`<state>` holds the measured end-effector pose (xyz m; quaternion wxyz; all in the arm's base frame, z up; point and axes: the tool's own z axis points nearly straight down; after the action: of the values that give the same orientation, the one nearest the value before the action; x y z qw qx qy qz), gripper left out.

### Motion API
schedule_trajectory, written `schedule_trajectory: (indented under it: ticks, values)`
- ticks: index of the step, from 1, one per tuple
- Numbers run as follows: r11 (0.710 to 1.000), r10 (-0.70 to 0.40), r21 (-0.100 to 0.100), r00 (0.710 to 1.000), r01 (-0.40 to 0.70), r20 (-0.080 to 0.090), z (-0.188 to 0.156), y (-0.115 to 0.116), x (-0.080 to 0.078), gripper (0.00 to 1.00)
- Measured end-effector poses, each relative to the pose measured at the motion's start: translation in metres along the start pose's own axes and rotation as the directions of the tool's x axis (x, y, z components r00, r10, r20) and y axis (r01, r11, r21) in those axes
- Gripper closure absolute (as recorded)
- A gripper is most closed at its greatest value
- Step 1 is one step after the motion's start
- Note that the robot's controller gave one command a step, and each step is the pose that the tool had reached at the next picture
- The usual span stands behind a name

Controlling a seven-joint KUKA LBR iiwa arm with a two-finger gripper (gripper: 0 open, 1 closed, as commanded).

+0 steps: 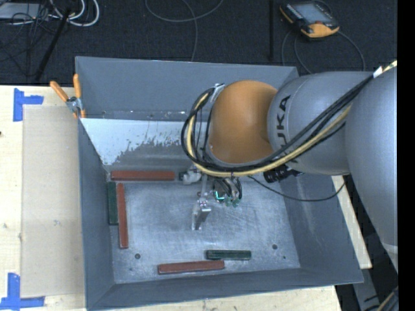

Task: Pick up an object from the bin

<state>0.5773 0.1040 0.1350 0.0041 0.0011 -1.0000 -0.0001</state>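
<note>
My gripper (pixel 200 216) hangs over the middle of the bin floor, its fingers pointing down and close together with nothing between them. No loose thing lies right under it. The nearest pieces are a long reddish-brown bar (pixel 142 175) along the back of the floor to its upper left, and a short dark green bar (pixel 228 254) near the front, below it.
A dark green bar (pixel 112 203) and a reddish-brown bar (pixel 121 216) lie side by side along the left wall. Another reddish-brown bar (pixel 190 267) lies by the front wall. The arm with its orange dome covers the bin's back right.
</note>
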Motion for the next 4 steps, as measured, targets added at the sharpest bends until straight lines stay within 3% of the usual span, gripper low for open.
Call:
schedule_trajectory:
  ticks: [1,2,3,4]
  values:
    - [1.000,0.002,-0.001,1.000,-0.002,0.007,-0.004,0.000,-0.002,0.00]
    - [0.999,-0.048,0.000,0.999,0.048,0.008,-0.003,-0.013,0.036,0.00]
    - [0.997,-0.075,0.001,0.997,0.075,0.009,0.023,0.000,0.068,0.00]
    - [0.960,-0.279,0.002,0.960,0.279,0.024,0.060,-0.027,0.087,1.00]
